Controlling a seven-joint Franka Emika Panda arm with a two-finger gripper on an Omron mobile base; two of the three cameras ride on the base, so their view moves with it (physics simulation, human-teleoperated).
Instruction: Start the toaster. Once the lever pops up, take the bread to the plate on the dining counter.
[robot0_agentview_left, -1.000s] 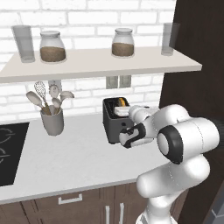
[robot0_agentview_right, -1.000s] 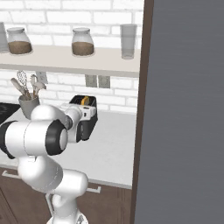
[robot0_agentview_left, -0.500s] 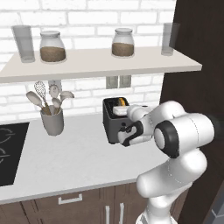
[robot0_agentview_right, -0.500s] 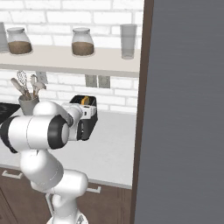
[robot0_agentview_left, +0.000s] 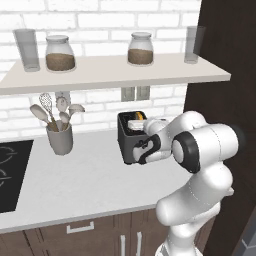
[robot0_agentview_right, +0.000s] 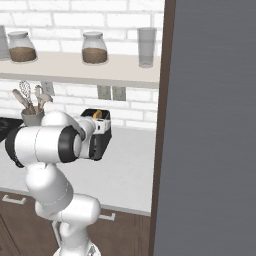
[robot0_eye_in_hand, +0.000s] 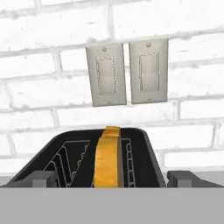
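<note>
Inside one toaster (robot0_eye_in_hand: 140, 153) stands one bread (robot0_eye_in_hand: 106, 157); hand (robot0_eye_in_hand: 112, 179) spread apart.

over the last second the arm has folded in closer to the toaster (robot0_agentview_left: 131, 136): its big dark-jointed elbow has swung nearer the front of the toaster in the left base view, and in the right base view it has slid rightward toward the dark box. the gripper (robot0_eye_in_hand: 112, 179) has come up to the toaster's near rim, so the two finger tips (robot0_eye_in_hand: 40, 179) now stand one to each side of the bread (robot0_eye_in_hand: 106, 157), whose yellow crust edge rises just ahead of and between them. the jaws are as wide apart as before.
</note>
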